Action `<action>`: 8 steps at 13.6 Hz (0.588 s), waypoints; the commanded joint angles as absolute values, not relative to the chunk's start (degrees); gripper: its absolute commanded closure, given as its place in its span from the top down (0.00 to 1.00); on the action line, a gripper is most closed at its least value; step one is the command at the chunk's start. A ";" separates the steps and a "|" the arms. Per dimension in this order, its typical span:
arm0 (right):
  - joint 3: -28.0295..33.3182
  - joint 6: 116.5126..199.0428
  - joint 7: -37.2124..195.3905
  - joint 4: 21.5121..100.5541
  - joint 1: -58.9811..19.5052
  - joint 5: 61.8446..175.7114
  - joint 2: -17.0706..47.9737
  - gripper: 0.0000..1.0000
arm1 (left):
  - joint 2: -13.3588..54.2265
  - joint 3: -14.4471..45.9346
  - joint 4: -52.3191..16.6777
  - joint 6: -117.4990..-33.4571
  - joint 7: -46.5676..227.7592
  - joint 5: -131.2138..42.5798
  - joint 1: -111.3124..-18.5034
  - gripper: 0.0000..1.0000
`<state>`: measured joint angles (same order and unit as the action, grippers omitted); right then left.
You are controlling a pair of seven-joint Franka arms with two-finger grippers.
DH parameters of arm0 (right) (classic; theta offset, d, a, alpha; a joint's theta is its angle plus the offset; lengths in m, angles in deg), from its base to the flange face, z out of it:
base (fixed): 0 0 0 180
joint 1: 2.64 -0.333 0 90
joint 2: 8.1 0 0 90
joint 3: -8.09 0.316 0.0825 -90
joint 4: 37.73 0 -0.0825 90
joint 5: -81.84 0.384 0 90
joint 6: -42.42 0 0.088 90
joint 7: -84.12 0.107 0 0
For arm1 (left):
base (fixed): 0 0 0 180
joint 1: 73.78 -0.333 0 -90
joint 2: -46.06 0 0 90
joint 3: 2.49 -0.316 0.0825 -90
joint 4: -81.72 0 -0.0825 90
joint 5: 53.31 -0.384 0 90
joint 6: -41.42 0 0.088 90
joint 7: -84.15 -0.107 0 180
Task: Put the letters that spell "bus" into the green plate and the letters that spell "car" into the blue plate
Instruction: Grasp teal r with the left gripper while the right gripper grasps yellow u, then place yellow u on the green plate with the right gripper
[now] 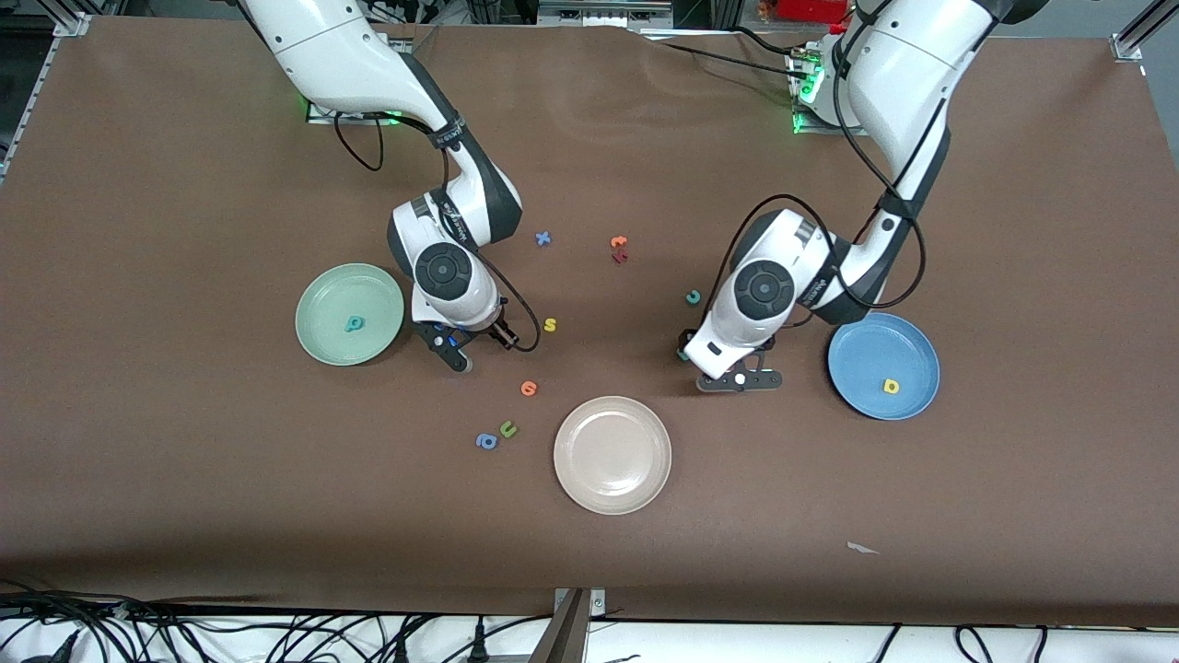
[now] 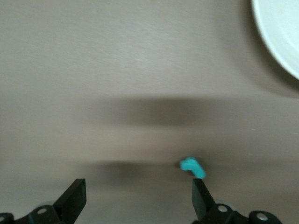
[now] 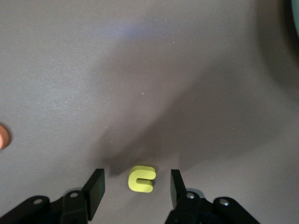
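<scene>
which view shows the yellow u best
The right wrist view: the yellow u lies on the bare table between the right gripper's open fingers. The front view shows it only small, beside the right gripper, and the left wrist view does not take it in.

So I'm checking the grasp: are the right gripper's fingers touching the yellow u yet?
Apart. The right wrist view shows the yellow u lying on the table between the right gripper's open fingers, bare table on both sides.
</scene>
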<state>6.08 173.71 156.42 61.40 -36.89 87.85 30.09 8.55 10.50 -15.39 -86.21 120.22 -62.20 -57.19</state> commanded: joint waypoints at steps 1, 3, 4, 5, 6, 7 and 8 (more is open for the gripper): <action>5.90 174.52 157.51 61.94 -37.45 88.61 30.48 0.63 | 6.16 9.99 -13.03 -85.84 122.72 -60.96 -55.07 1.00; 5.98 174.87 157.51 61.94 -37.53 88.70 30.66 0.55 | 5.80 9.90 -13.03 -85.84 122.64 -61.13 -54.53 1.00; 5.98 174.87 157.51 62.03 -37.62 88.70 30.75 0.51 | 5.71 9.90 -13.20 -85.84 122.47 -61.13 -54.45 1.00; 5.98 174.96 157.51 62.03 -37.62 88.70 31.01 0.46 | 5.19 9.90 -13.12 -85.84 122.38 -61.13 -54.45 1.00; 5.98 174.96 157.51 61.94 -37.71 88.70 31.10 0.43 | 4.14 9.99 -12.68 -85.84 122.38 -61.04 -54.36 1.00; 5.98 175.22 157.51 62.03 -37.88 88.70 31.19 0.43 | 2.57 9.90 -9.89 -85.93 122.81 -60.96 -54.10 1.00; 5.98 175.22 157.51 62.03 -37.97 88.70 31.53 0.43 | 0.98 9.90 -8.21 -85.93 123.60 -60.96 -54.01 1.00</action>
<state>6.08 174.24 156.72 61.57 -37.28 87.98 31.04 4.77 10.46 -13.54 -86.50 122.66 -62.20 -55.01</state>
